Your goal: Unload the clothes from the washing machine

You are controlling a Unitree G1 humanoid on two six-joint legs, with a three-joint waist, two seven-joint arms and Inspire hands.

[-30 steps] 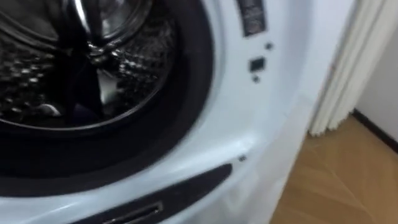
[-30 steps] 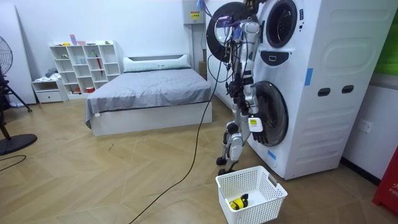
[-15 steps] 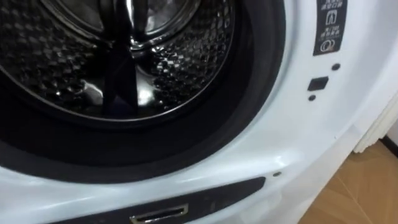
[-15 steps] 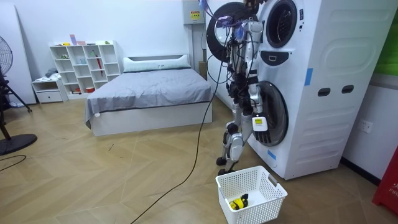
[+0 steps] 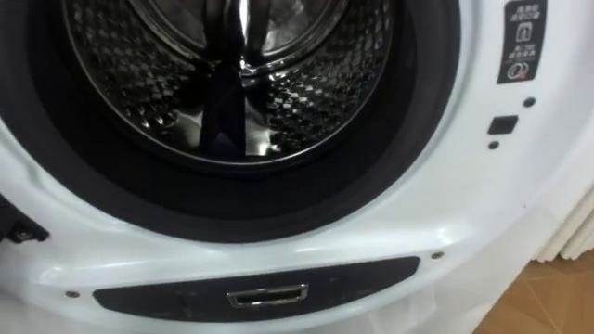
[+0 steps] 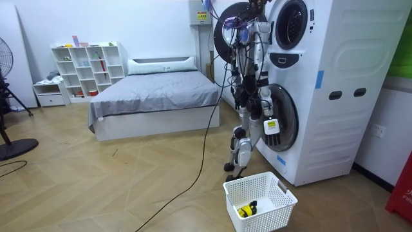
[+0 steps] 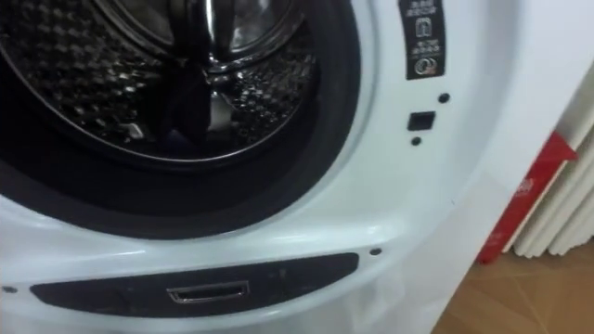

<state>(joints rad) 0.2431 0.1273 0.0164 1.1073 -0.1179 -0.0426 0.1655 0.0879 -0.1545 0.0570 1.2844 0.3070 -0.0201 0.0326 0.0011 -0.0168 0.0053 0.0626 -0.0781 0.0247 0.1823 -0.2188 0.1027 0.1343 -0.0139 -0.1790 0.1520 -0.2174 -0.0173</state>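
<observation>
i've got the robot standing right up against the stacked washing machine (image 5: 390,232), head aimed into the upper drum (image 5: 139,83). right hand (image 6: 271,127) hangs low by the lower door, and i can't tell if its fingers are apart or together. the drum opening is up above that hand and well apart from it. the white basket (image 6: 284,197) sits on the floor below the hand, slightly to the room view's left. inside the drum i see bare metal and a dark strip, and i can't tell if any cloth is there. a small yellow thing (image 6: 245,210) lies in the basket, maybe a garment already out. my read: no reach in progress. what's left is to reach in, grab and drop in the basket.
</observation>
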